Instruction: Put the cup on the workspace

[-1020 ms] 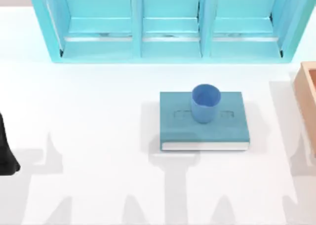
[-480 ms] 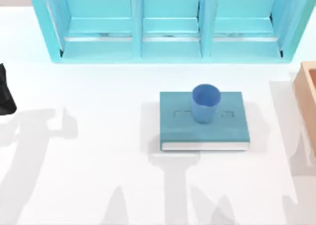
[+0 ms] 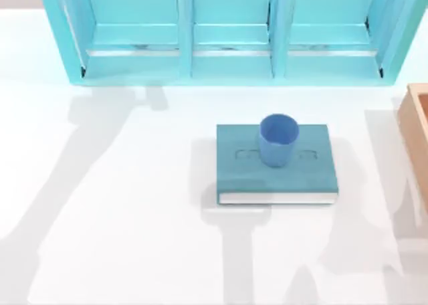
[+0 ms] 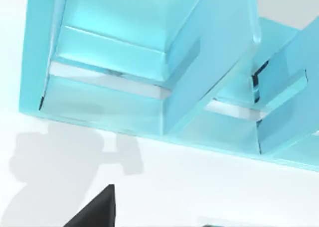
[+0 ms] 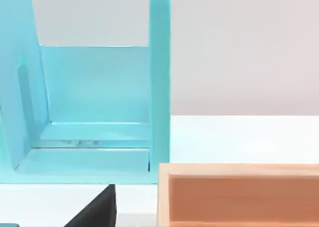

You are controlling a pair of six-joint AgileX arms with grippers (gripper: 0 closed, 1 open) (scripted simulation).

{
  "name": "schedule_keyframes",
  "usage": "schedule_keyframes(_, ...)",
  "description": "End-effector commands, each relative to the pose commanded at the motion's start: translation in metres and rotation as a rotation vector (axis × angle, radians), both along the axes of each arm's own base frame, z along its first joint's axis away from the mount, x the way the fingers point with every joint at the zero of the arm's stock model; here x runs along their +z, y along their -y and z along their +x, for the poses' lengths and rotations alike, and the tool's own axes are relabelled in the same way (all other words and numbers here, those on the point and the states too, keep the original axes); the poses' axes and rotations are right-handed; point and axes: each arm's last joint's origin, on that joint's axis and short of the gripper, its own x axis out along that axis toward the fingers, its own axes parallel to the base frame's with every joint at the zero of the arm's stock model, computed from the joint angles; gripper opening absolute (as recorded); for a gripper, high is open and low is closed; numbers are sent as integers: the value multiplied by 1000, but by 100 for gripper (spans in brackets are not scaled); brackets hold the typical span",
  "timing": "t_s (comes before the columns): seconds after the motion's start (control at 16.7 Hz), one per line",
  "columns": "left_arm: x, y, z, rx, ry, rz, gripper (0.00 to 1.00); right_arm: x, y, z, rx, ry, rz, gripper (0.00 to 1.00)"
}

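White and matte, the workspace [image 3: 120, 205] spans the top view, crossed by grey arm shadows. At its far edge stands the light-blue shelf cabinet [image 3: 227, 34], three open bays side by side. The left wrist view looks up close at that cabinet's [image 4: 149, 72] dividers and lower ledges, with a shadow on the white surface before it; the top view has no such angle. The right wrist view shows the cabinet's [image 5: 94, 112] end bay and, just beside it, a tan open box [image 5: 239, 194], which in the top view appears as a sliver at the right edge [image 3: 416, 131]. Near the table's middle lies the teal book [image 3: 277, 171], flat. The cup [image 3: 277, 139] stands upright on the book's far half, touching its cover, off the white surface. A dark part of each arm's gripper pokes into its wrist view, left [image 4: 94, 212] and right [image 5: 94, 209]; I cannot tell how either one's jaws stand.
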Motion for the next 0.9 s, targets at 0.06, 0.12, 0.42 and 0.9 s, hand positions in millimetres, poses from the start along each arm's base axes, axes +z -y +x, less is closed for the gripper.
schedule_keyframes(0.06,5,17,15,-15,-45,-8,100,0,0,0,0,0,0,100)
schedule_keyframes(0.12,7,37,30,-30,-94,-9,100,0,0,0,0,0,0,100)
schedule_keyframes(0.42,-35,143,82,-107,-375,87,100,0,0,0,0,0,0,100)
schedule_keyframes(0.9,-133,239,80,-166,-686,343,100,0,0,0,0,0,0,100)
